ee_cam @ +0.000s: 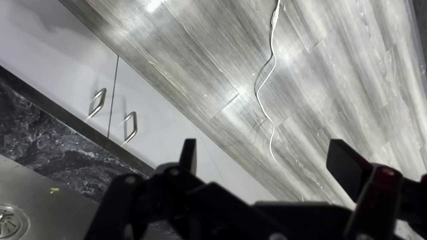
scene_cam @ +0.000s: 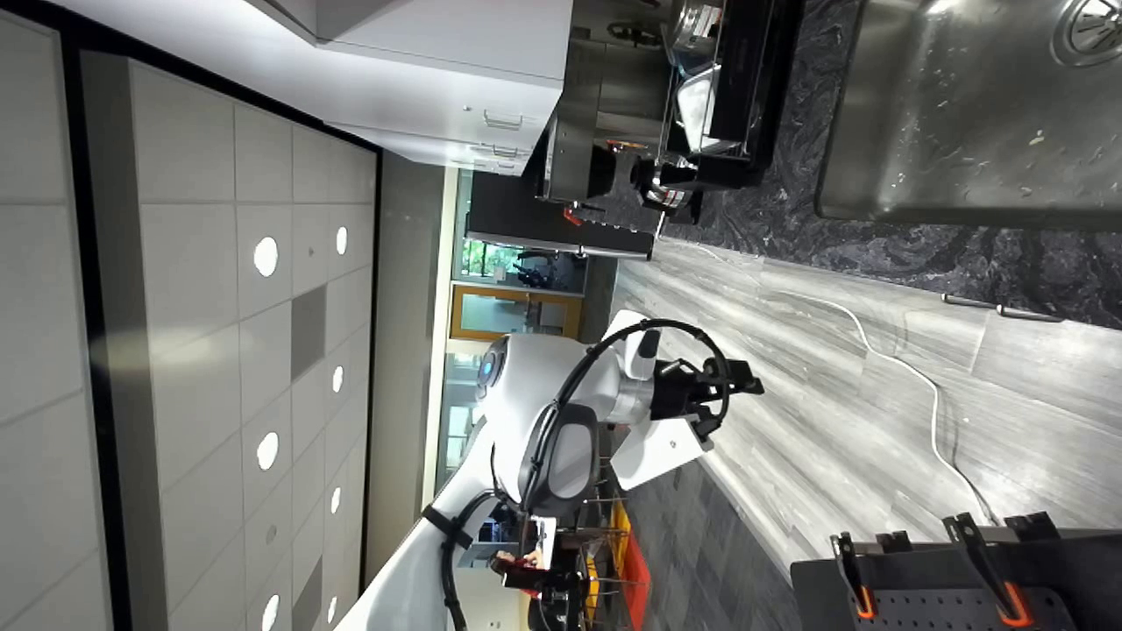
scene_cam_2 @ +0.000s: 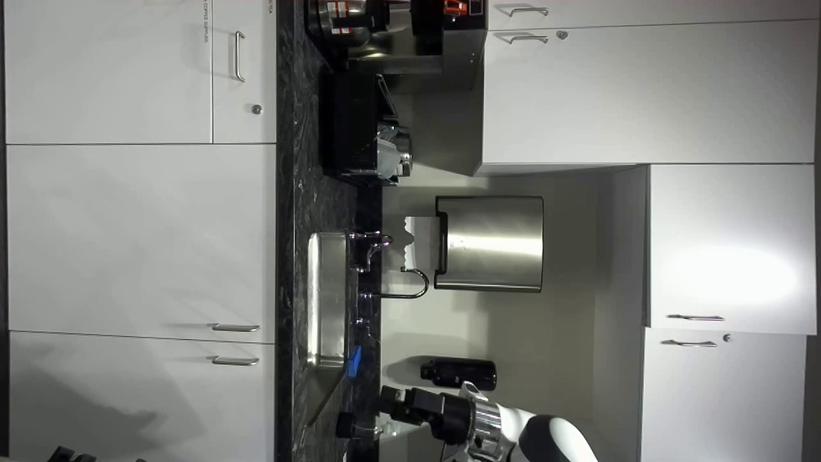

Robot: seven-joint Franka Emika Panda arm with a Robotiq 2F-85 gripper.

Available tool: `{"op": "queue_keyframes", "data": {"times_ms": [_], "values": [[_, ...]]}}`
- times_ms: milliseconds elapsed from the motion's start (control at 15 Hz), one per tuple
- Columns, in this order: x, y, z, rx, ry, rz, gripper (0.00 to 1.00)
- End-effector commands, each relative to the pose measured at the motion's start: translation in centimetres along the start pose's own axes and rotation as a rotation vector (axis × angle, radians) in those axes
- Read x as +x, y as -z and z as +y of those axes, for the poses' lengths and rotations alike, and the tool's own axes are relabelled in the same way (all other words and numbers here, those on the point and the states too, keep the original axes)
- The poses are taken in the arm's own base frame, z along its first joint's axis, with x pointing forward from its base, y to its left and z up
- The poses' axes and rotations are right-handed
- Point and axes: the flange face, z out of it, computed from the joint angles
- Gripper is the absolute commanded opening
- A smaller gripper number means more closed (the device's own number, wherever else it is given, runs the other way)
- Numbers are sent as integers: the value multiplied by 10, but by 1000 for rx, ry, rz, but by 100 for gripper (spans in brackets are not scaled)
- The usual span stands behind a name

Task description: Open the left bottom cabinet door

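The left bottom cabinet door (scene_cam_2: 141,237) is a flat pale panel, flush with its neighbours and shut, in an exterior view that lies on its side. Its slim metal handle (scene_cam_2: 235,327) is near the seam with the right door (scene_cam_2: 128,398). In the wrist view the left door (ee_cam: 166,130) has the lower-right handle (ee_cam: 130,127) of the pair. In an exterior view only its handle (scene_cam: 964,301) shows past the counter edge; the panel face is hidden. My gripper (ee_cam: 263,145) is open and empty, its fingers wide apart, away from the handle. It shows in both exterior views (scene_cam: 751,377) (scene_cam_2: 388,401).
The dark stone countertop (scene_cam: 771,210) with a steel sink (scene_cam_2: 330,289) lies above the doors. A black dish rack (scene_cam_2: 349,128) stands on it. A white cable (scene_cam: 933,412) runs across the floor. Black clamps with orange tips (scene_cam: 990,570) sit on a dark table edge.
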Motion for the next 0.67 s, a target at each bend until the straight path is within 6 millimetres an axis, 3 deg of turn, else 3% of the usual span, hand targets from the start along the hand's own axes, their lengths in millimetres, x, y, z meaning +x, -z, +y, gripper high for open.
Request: {"op": "queue_keyframes", "data": {"times_ms": [0,600], "values": [[10,-29,22,-4,-121,48,100],[20,-129,48,-52,-321,62,100]]}}
